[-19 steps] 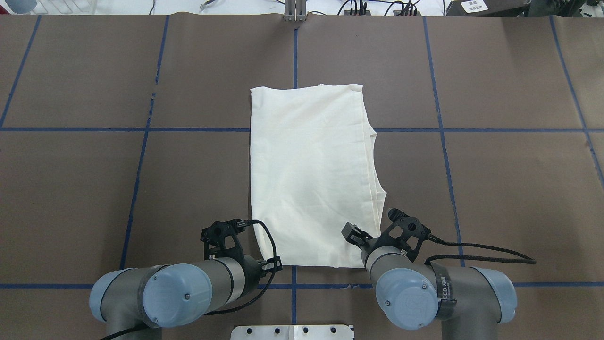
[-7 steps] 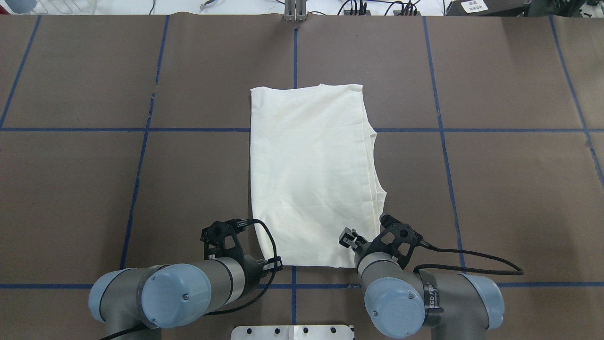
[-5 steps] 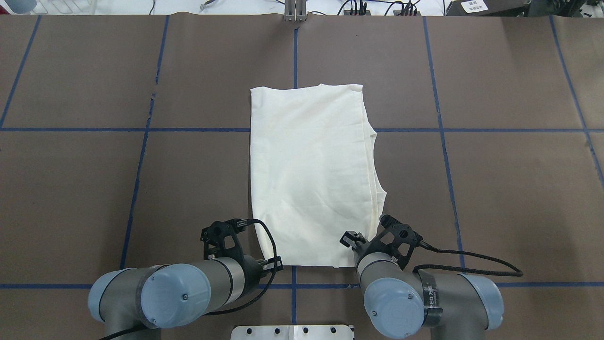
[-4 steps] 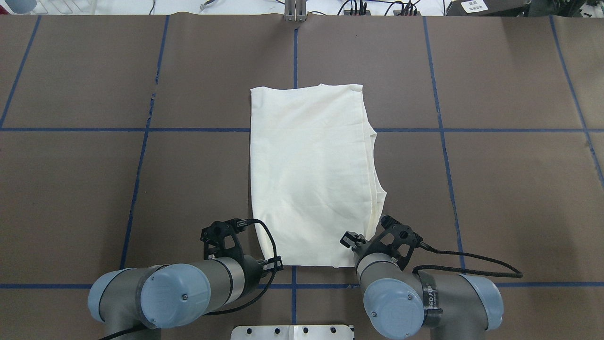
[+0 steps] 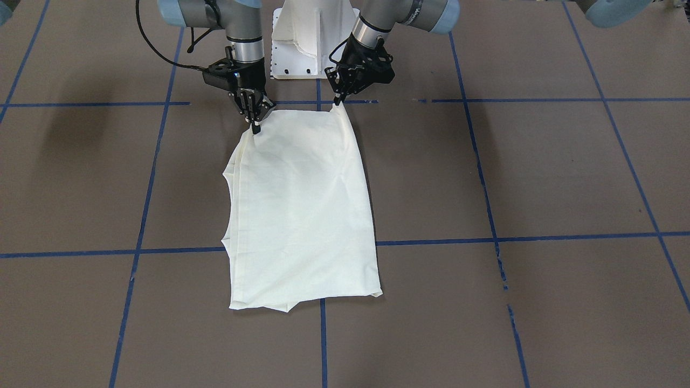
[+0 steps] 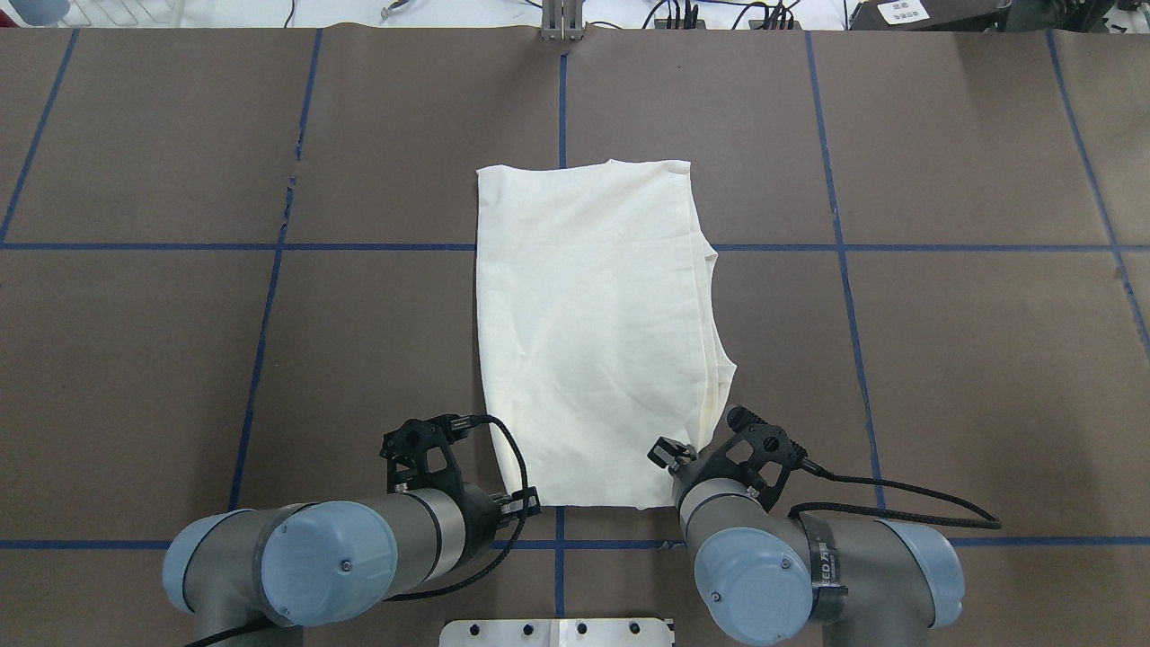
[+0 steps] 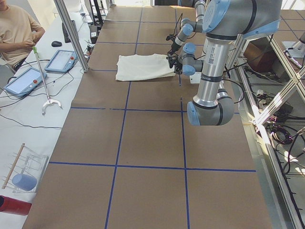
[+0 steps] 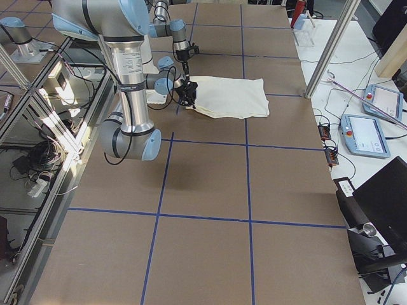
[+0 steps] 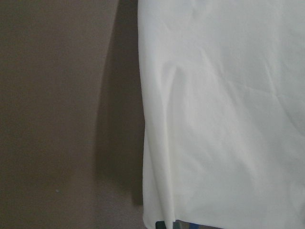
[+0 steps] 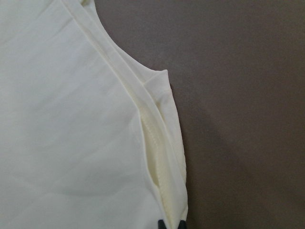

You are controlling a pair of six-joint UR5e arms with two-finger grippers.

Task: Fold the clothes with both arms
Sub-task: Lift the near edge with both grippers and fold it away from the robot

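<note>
The cream-white shirt [image 5: 302, 210] lies folded into a long rectangle on the brown table, plain side up, its print hidden. In the overhead view the shirt [image 6: 593, 332] stretches away from the robot. My left gripper [image 5: 339, 101] is shut on the near corner on the robot's left, which rises to a small peak. My right gripper [image 5: 254, 127] is shut on the other near corner, beside the layered sleeve edges [image 10: 159, 157]. Each wrist view is part cloth [image 9: 224, 119] and part table, with dark fingertips at its lower edge.
The white pedestal base [image 5: 307, 48] stands just behind the two grippers. Blue tape lines [image 5: 485, 237] cross the brown table [image 5: 539, 172]. In the exterior left view a person [image 7: 16, 28] sits at a side bench with tablets [image 7: 59, 60].
My right arm has shifted inward and lower onto the shirt's near right corner. The cloth's near edge has puckered and drawn in slightly at both corners. The left arm has barely moved.
</note>
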